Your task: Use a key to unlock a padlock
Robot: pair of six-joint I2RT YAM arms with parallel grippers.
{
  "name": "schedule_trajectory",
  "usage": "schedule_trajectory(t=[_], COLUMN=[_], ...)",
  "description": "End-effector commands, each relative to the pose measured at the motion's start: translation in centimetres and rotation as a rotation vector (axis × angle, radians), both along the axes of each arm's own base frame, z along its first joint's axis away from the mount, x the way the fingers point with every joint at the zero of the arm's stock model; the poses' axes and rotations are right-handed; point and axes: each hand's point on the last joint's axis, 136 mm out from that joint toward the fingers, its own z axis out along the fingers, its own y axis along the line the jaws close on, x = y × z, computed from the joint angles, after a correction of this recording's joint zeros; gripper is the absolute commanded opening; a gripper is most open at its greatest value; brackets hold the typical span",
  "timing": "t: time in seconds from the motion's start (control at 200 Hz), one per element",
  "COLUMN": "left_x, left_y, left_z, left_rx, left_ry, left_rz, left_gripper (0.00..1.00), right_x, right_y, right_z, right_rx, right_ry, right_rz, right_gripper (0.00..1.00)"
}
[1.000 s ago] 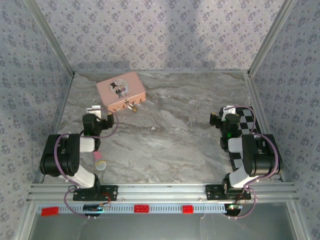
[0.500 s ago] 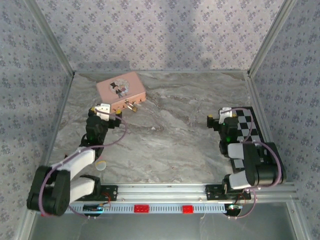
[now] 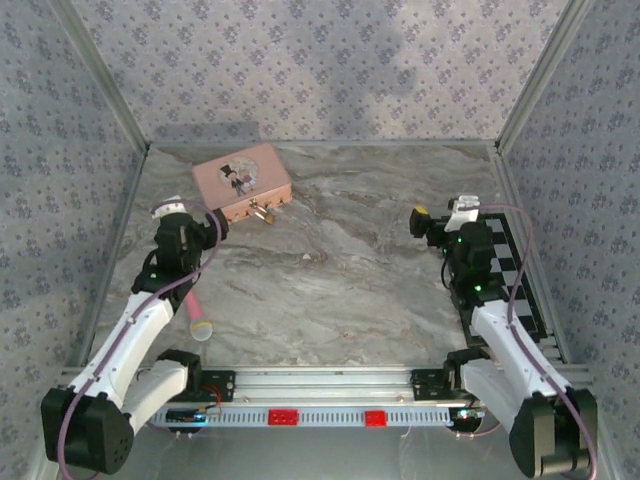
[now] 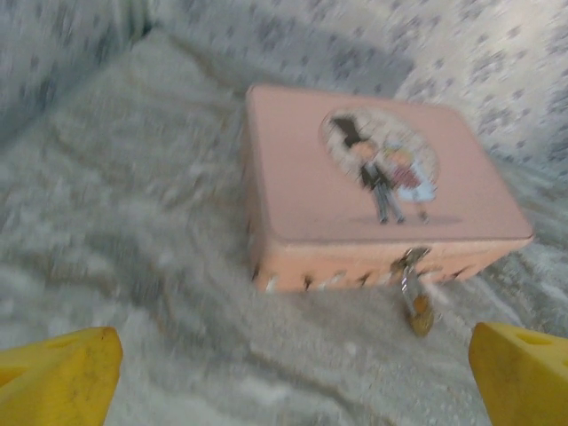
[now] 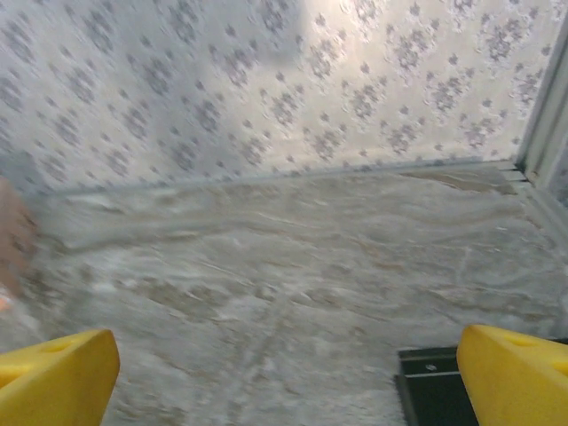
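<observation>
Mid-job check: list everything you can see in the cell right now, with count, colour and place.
Pink box: one, pink with a picture on its lid, far left of the table.
Padlock: one, brass with a silver shackle, at the clasp on the box's front.
Pink stick: one, pink with a pale yellow disc end, near left beside the left arm.
Checkered board: one, black and white, right edge, partly under the right arm.
Table: one, grey marbled.
Left gripper: one, yellow-tipped jaws open, facing the box.
Right gripper: one, yellow-tipped jaws open, facing the far wall.
</observation>
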Motion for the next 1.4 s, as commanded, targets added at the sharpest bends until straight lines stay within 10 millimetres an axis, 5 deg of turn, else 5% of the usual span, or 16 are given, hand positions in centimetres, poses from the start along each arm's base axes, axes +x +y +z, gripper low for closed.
schedule_trajectory(t=[0.0, 0.085, 0.295, 0.585, 0.71, 1.019, 1.394], left_x=[-3.0, -4.0, -4.5, -6.8, -8.7, -10.4, -10.9], left_y=[0.9, 1.2, -4.3, -12.1, -11.8, -10.8, -10.9], left_z=[-4.0, -5.7, -6.9, -8.9, -9.7, -8.1, -6.2], left_rx=[-0.159, -0.248, -0.330, -0.201, -0.138, -0.152, -0.162], left_ry=[0.168, 0.189, 0.199, 0.301, 0.361, 0.179, 0.033], left_rz=[0.076, 0.103, -0.221, -0.510, -0.532, -0.559, -0.602], left_gripper=[1.00, 1.00, 1.00, 1.00, 1.00, 1.00, 1.00], right_x=[-2.2, -3.6, -5.1, -9.1, -11.8, -16.7, -19.8], right_y=[-0.2, -1.3, 0.1, 7.5, 10.7, 14.5, 17.5], right_z=[-3.0, -4.7, -5.4, -8.8, -10.5, -14.4, -17.3], right_rx=[0.232, 0.402, 0.332, 0.304, 0.270, 0.146, 0.085], right_ry=[0.200, 0.301, 0.460, 0.645, 0.698, 0.815, 0.931], right_rz=[-0.056, -0.138, -0.056, 0.109, 0.170, 0.222, 0.235], right_gripper=[0.99, 0.99, 0.99, 0.97, 0.96, 0.96, 0.92])
